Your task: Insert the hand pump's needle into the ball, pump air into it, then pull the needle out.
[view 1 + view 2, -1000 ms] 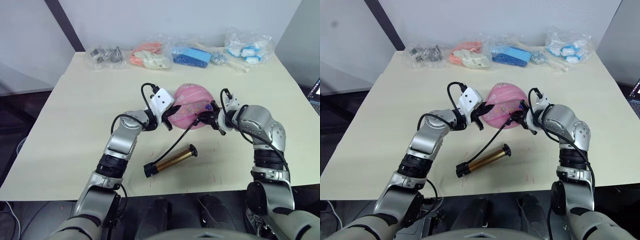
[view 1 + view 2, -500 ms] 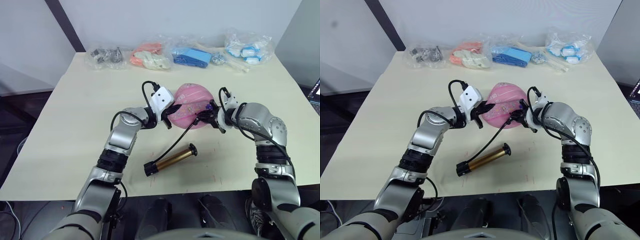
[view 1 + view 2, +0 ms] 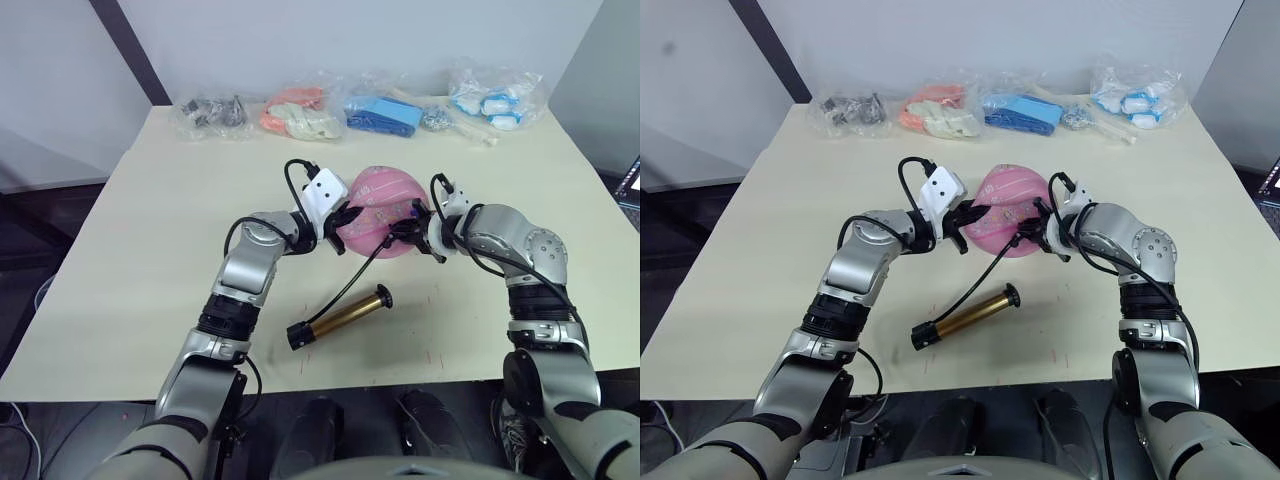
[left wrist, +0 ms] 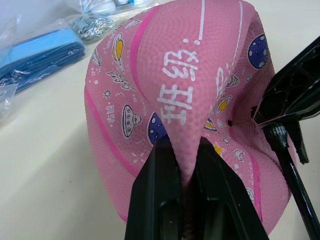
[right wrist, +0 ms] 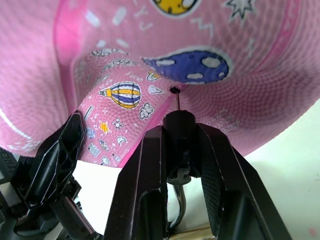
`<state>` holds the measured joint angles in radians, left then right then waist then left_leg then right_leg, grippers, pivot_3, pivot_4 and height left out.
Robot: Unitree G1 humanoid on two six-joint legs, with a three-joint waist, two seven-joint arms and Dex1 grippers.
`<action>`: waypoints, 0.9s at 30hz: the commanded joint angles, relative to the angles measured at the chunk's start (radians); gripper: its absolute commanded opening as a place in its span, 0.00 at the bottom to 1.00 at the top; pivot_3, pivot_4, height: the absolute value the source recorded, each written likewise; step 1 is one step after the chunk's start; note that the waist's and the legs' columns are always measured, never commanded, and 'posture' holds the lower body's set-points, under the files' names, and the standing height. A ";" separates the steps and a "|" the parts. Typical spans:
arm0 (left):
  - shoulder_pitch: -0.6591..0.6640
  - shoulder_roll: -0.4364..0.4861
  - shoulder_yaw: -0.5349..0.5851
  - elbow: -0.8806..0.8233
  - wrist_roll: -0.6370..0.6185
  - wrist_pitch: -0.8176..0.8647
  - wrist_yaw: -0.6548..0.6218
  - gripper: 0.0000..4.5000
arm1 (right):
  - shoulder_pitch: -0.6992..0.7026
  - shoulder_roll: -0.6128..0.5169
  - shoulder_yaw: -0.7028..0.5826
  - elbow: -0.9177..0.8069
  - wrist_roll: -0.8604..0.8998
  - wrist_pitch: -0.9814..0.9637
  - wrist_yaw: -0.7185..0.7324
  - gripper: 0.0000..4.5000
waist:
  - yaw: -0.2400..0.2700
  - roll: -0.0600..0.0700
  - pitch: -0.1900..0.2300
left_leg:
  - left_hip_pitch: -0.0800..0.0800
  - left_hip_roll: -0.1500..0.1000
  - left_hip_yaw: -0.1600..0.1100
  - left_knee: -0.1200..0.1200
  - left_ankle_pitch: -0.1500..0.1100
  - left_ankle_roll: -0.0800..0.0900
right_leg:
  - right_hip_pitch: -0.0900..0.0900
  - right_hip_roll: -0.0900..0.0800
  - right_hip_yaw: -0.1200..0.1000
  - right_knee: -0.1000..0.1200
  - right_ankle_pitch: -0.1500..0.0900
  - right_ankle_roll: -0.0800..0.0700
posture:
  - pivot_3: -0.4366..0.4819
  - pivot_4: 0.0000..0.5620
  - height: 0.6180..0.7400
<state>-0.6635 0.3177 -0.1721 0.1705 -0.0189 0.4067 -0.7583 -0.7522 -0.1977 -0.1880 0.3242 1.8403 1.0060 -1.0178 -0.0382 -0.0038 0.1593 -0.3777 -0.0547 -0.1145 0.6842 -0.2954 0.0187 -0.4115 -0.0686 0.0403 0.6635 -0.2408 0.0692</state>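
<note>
Left gripper jaws clenched on a fold of the saggy pink ball. Right gripper jaws pinching the small black fitting, needle sticking out past the jaws, tip right at the ball's little hole. Pump lying loose on the tabletop, well below both jaws, hose running up to the right jaws.

Pink ball — cartoon prints, white characters; gold-bronze hand pump — black caps, hose.
</note>
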 commanded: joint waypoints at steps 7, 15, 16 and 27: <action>0.036 -0.049 -0.102 -0.031 -0.025 0.018 -0.082 0.01 | -0.060 0.047 -0.062 0.070 -0.100 -0.073 0.030 0.08 | -0.004 0.000 -0.005 | 0.001 0.000 0.000 0.000 0.000 0.000 | 0.000 0.000 0.000 0.000 0.000 0.000 | 0.48 0.27 1.00; 0.041 -0.054 -0.106 -0.039 -0.026 0.025 -0.086 0.01 | -0.082 0.099 -0.110 0.098 -0.145 -0.101 0.021 0.08 | -0.005 0.001 -0.011 | 0.002 0.000 0.000 -0.001 0.000 0.000 | 0.001 0.000 0.001 0.000 0.000 0.000 | 0.48 0.27 1.00; 0.042 -0.055 -0.107 -0.040 -0.026 0.026 -0.088 0.01 | -0.086 0.101 -0.114 0.103 -0.158 -0.100 0.025 0.08 | -0.006 0.001 -0.012 | 0.002 0.000 0.000 -0.002 0.000 0.000 | 0.001 0.001 0.001 0.000 0.000 0.000 | 0.48 0.27 1.00; 0.047 -0.063 -0.108 -0.045 -0.027 0.035 -0.092 0.01 | -0.104 0.149 -0.165 0.164 -0.279 -0.119 0.031 0.08 | -0.008 0.000 -0.015 | 0.018 0.003 0.004 -0.009 0.000 0.000 | 0.012 0.003 0.004 -0.003 0.000 0.000 | 0.48 0.27 1.00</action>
<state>-0.6444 0.3164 -0.1652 0.1685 -0.0007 0.4373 -0.7581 -0.8284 -0.0656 -0.3386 0.4521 1.6365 0.9767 -1.0110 -0.0464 -0.0043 0.1444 -0.3594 -0.0520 -0.1108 0.6748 -0.2955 0.0189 -0.3991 -0.0656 0.0447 0.6600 -0.2411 0.0691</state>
